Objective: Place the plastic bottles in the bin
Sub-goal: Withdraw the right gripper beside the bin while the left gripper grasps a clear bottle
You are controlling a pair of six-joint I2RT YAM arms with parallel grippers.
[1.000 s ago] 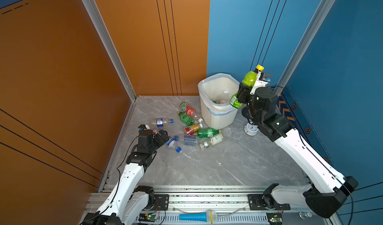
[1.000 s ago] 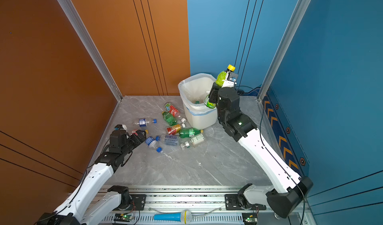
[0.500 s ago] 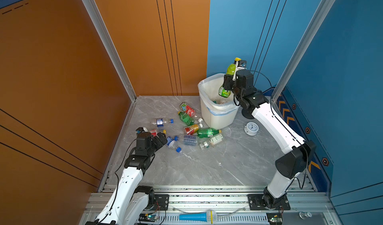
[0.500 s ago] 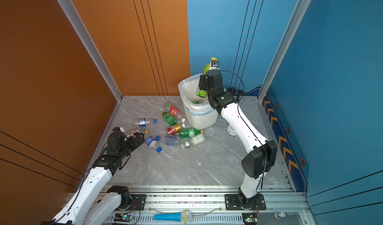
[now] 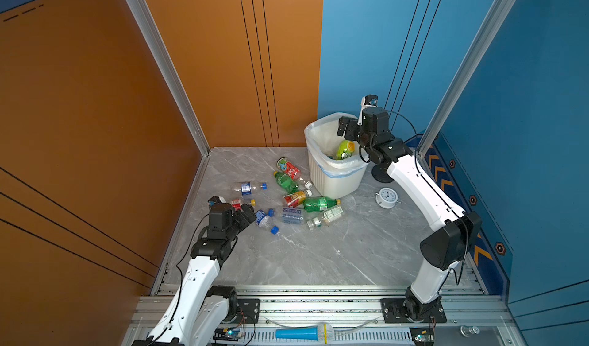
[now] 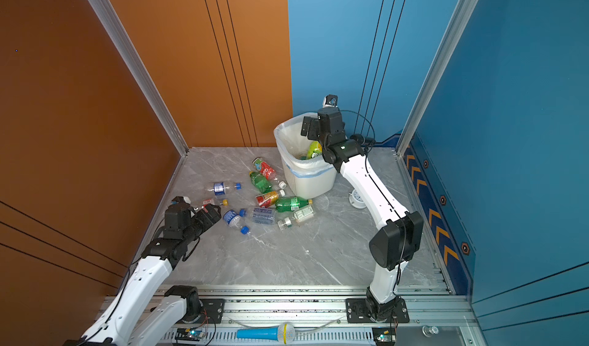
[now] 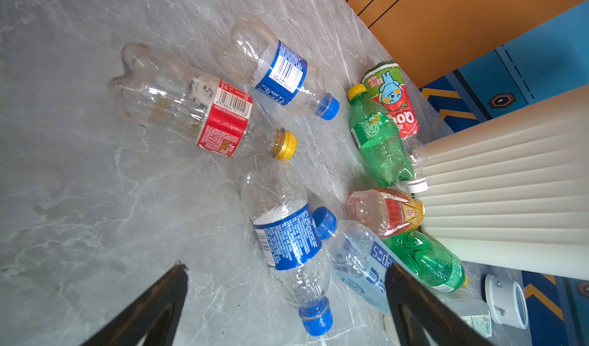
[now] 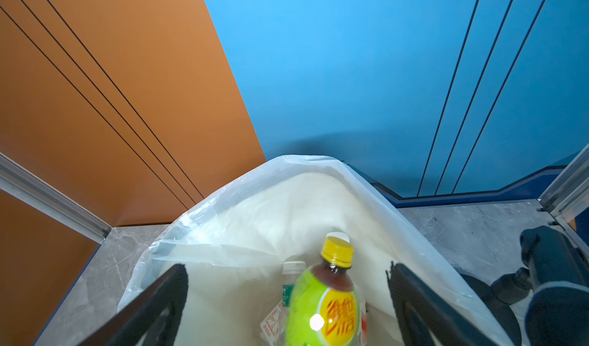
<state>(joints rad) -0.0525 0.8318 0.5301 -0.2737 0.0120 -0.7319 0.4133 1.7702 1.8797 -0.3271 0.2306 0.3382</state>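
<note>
Left of the bin (image 5: 331,181), the left gripper (image 5: 250,215) hovers with fingers spread wide over a blue-labelled clear bottle (image 5: 263,218). It is one of roughly nine plastic bottles (image 5: 291,215) lying loose on the marble floor (image 5: 318,258) up to the bin's foot. The likeliest mishap is a slip: the bottles are round, empty and packed close, so a pinched one could squirt free and scatter its neighbours. A green bottle (image 5: 320,203) lies right against the bin's front wall, awkward for any low reach. Inside the bin sits a lime-green bottle (image 5: 345,149), clear of both fingers of the right gripper (image 5: 346,129), which hangs above the rim with fingers parted. A careless pull-back could catch the liner bag (image 8: 287,194) and tip the bin. Right of the bin, an alarm clock (image 5: 386,197) and a microphone stand (image 5: 381,175) crowd the arm, and walls close in behind. Open floor lies only in front of the bin.
</note>
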